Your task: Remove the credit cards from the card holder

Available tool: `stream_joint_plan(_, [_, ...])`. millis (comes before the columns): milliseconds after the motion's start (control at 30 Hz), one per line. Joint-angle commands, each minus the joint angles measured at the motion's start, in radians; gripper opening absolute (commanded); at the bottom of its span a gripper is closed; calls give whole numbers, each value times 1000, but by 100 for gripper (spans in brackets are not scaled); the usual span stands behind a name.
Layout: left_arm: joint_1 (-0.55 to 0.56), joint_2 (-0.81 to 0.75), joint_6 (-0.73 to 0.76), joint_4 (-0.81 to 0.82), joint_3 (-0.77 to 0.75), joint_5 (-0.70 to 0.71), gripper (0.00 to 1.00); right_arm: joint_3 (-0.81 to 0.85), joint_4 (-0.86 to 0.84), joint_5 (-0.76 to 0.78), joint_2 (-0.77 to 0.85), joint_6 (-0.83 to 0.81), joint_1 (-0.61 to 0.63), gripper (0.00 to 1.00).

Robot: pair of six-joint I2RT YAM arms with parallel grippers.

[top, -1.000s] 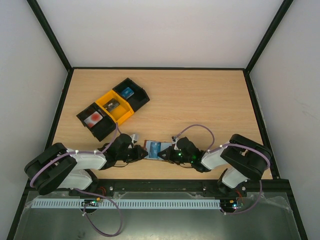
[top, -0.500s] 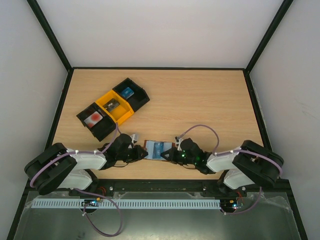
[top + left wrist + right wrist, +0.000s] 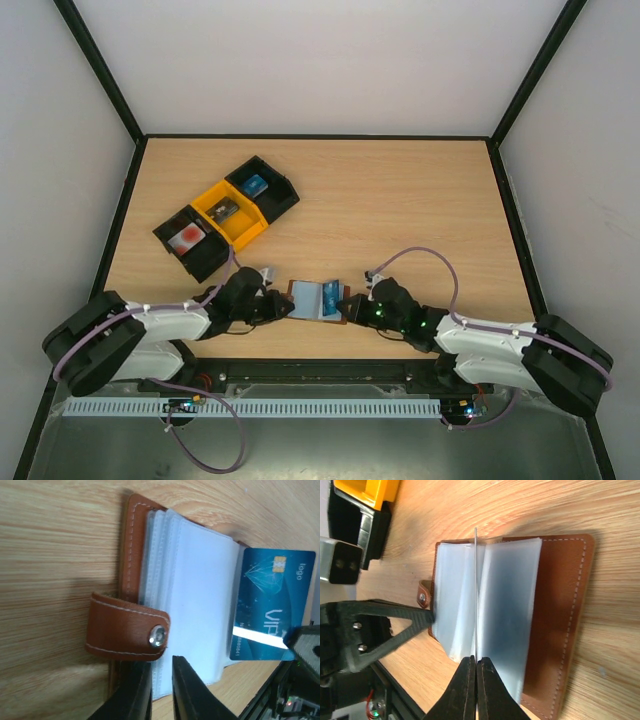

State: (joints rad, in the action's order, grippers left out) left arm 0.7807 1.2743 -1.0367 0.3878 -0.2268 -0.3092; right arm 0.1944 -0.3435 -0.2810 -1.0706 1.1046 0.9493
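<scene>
Three cards [image 3: 187,236] already sit in the trays [image 3: 252,235]. The card holder [image 3: 312,298] lies open on the worktop [image 3: 400,200] near me. My left gripper [image 3: 161,672] jaws are slightly open at its edge, and my right gripper [image 3: 475,665] jaws pinch a blue card [image 3: 272,602], seemingly not quite clear of the holder.

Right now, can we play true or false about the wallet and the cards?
1. The right gripper pinches a blue card. True.
2. The card holder is snapped shut. False: it lies open.
3. The yellow tray holds a dark card. True.
4. The white card with the red blotch sits in the yellow tray. False: it sits in a black tray beside it.
5. The left gripper hangs far from the card holder. False: it is right at the holder's edge.
</scene>
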Motion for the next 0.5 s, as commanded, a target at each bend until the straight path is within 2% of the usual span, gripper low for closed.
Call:
stream_joint_plan(0, [5, -42, 33, -87, -69, 19, 21, 25, 121, 37, 37, -67, 3, 2])
stream_joint_plan(167, [5, -127, 84, -206, -157, 37, 53, 52, 175, -12, 122, -129, 3, 2])
stream_joint_plan(233, [5, -171, 119, -265, -199, 31, 61, 69, 212, -35, 173, -165, 3, 2])
stream_joint_plan(333, [3, -224, 194, -342, -253, 5, 66, 97, 257, -91, 251, -223, 2, 2])
stream_joint_plan(467, [0, -275, 291, -414, -304, -94, 66, 126, 255, -222, 329, -284, 3, 2])
